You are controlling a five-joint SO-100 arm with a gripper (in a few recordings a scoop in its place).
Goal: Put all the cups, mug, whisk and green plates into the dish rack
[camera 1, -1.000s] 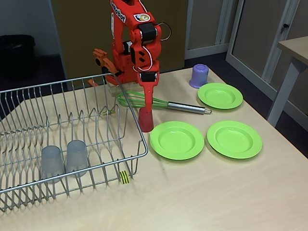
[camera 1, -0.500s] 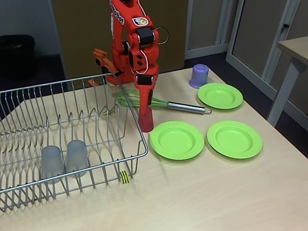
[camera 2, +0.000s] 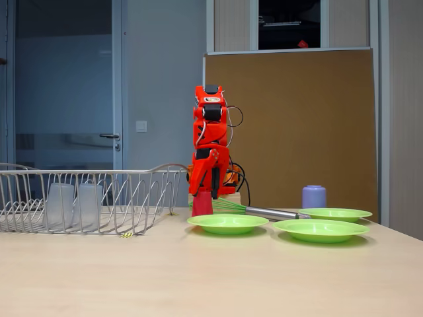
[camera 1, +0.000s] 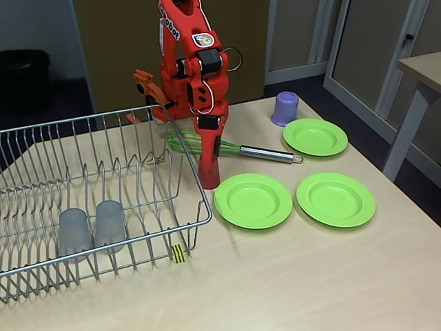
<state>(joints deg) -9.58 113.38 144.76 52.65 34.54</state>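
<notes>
The red cup [camera 1: 209, 175] stands upside down on the table between the dish rack [camera 1: 178, 254] and the nearest green plate [camera 1: 253, 200]. My gripper [camera 1: 209, 160] points straight down with its fingers at the cup's top; the jaws' gap is hidden. Two grey cups [camera 1: 74, 233] [camera 1: 110, 224] stand inside the rack. The whisk [camera 1: 269, 155] lies behind the red cup, green wires toward the rack. Two more green plates [camera 1: 335, 198] [camera 1: 315, 136] lie to the right, and the purple mug [camera 1: 285, 108] is upside down behind them. From the side, the gripper [camera 2: 202, 193] sits over the cup [camera 2: 202, 206].
The rack's right wall [camera 2: 168, 191] rises close to the left of the red cup. My arm's base [camera 1: 148, 86] stands behind the rack's far corner. Bare tabletop [camera 1: 289, 276] stretches along the front. Another table [camera 1: 420, 69] stands at the far right.
My wrist has dropped a little toward the red cup. The cup and everything else stay where they were.
</notes>
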